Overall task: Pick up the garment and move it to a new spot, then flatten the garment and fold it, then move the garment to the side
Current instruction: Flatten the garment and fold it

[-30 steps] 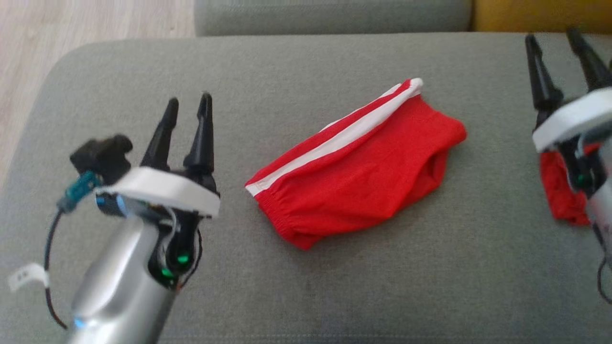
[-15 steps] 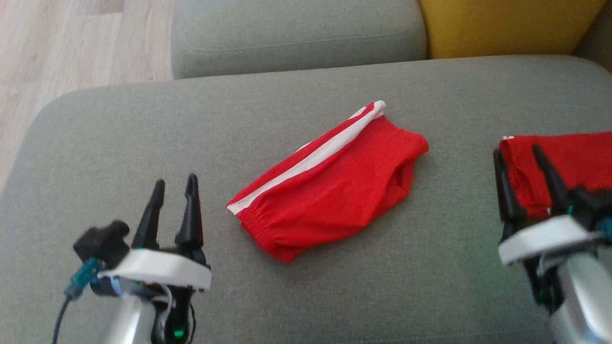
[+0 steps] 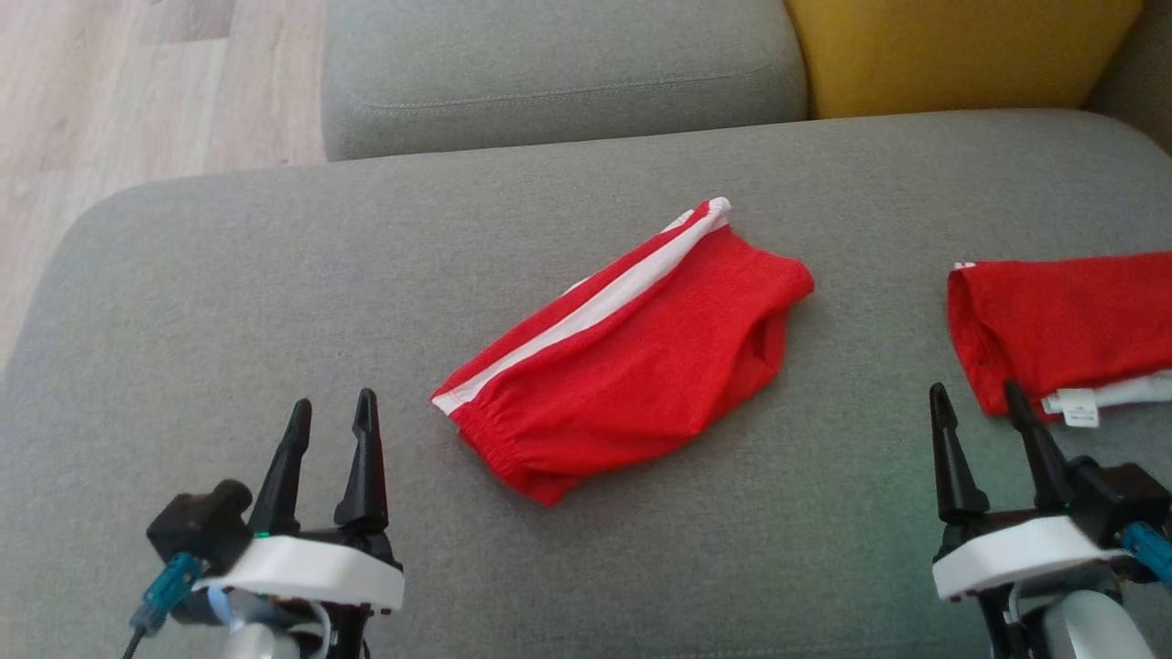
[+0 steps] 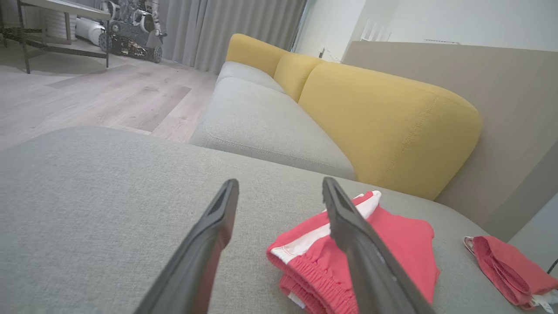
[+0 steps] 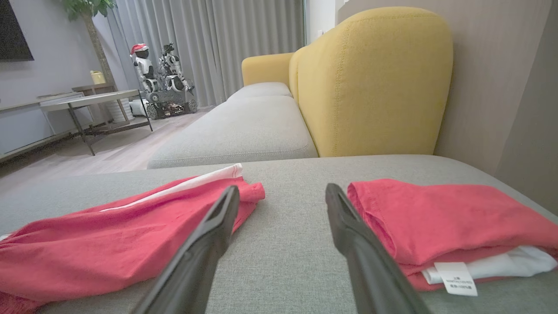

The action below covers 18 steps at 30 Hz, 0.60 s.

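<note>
Red shorts (image 3: 632,357) with white side stripes lie folded in the middle of the grey sofa cushion (image 3: 275,275); they also appear in the left wrist view (image 4: 392,244) and the right wrist view (image 5: 109,244). My left gripper (image 3: 331,412) hovers open at the lower left, apart from the shorts. Open as well, my right gripper (image 3: 978,395) sits at the lower right, just in front of a second folded red garment (image 3: 1062,320). Nothing lies between either pair of fingers.
The second red garment (image 5: 440,222) has a white inner layer and a label showing. A yellow backrest (image 3: 961,50) stands behind, another grey seat cushion (image 3: 558,73) lies beyond, and wooden floor (image 3: 110,101) drops off to the left.
Both arms have drawn back toward the bottom of the head view. The camera has tilted, so more backrest shows. The second red garment, earlier hidden behind my right gripper, now lies uncovered.
</note>
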Available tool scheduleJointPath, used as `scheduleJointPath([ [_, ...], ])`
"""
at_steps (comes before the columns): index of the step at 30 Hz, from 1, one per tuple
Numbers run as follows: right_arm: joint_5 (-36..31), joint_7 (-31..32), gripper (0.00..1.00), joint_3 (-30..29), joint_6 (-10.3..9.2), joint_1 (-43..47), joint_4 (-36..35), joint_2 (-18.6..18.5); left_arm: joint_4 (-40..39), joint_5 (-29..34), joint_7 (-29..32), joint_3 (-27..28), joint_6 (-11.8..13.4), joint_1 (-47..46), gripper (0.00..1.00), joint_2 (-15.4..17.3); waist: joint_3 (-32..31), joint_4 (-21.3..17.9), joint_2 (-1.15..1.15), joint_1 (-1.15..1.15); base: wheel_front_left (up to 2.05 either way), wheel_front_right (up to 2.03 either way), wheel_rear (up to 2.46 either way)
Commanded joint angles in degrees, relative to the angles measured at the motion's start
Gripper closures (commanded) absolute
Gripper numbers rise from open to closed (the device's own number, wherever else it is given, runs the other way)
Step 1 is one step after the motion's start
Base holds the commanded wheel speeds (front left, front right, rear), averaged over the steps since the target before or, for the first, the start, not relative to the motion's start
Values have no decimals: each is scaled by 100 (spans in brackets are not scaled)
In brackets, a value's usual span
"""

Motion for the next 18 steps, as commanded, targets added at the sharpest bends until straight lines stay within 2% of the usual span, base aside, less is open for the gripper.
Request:
scheduleJointPath([
  [1, -8, 46, 0, 67, -5, -105, -206, -5, -204, -35, -70, 125, 41, -211, 0, 0, 17, 65, 0, 0, 0, 0, 0],
  [4, 213, 252, 0, -42, -5, -177, -150, 102, -183, -33, -70, 50, 45, -245, 0, 0, 60, 185, 0, 0, 0, 0, 0],
  [7, 905, 760, 0, -232, -5, -425, 48, 289, -135, -48, -70, -68, 56, -305, 0, -1, 203, 423, 0, 0, 0, 0, 0],
  [18, 2230, 1938, 0, -939, -5, -1453, 866, 412, -97, -380, -70, -442, 109, -638, 0, -1, 878, 1232, 0, 0, 0, 0, 0],
])
